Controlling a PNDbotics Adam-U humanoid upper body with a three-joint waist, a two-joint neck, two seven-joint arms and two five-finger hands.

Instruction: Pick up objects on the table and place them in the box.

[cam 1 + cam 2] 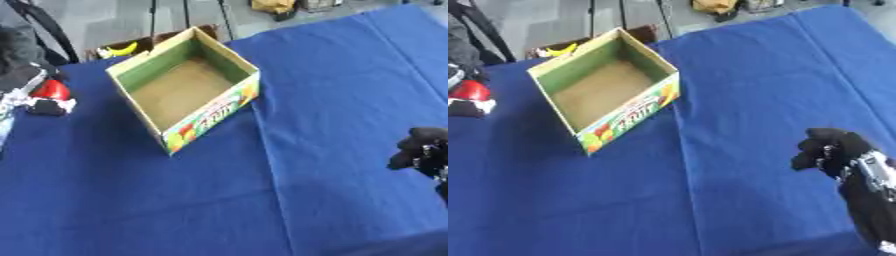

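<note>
"FRUIT" on the box [627, 119] front

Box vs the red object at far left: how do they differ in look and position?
The box is large, open-topped and looks empty, with green inner walls and fruit print outside; the red object is small, rounded and plain. The box stands alone mid-table; the red object is at the left edge, held in the left hand. Only the box rests on the blue tablecloth, and the right hand touches neither.
</note>
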